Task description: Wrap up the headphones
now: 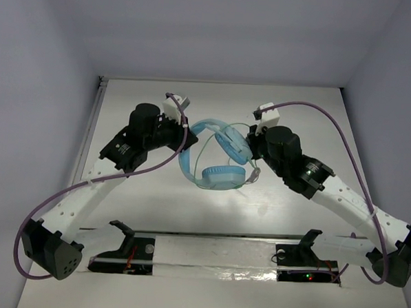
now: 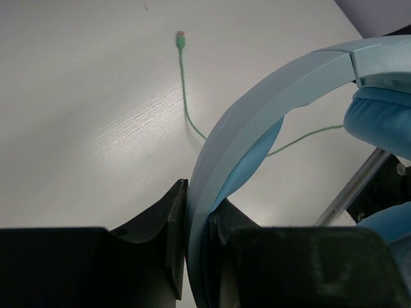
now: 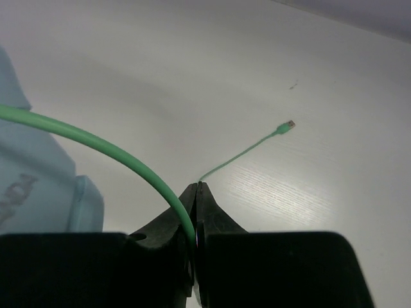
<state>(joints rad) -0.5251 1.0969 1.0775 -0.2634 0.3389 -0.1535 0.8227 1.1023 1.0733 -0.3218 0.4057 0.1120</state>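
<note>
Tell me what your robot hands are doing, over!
Both shut: left jaws on the headband of the headphones, right jaws on the cable. Plug end lying loose. Nothing blocking.

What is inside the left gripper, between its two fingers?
The left gripper is shut on the light blue headband of the headphones. The band's lower part is hidden by the fingers.

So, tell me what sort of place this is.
Most likely a robot lab test cell rather than a home or workshop: a white table boxed in by plain pale walls, a left arm and right arm bolted at its near edge, working on light blue headphones.
</note>
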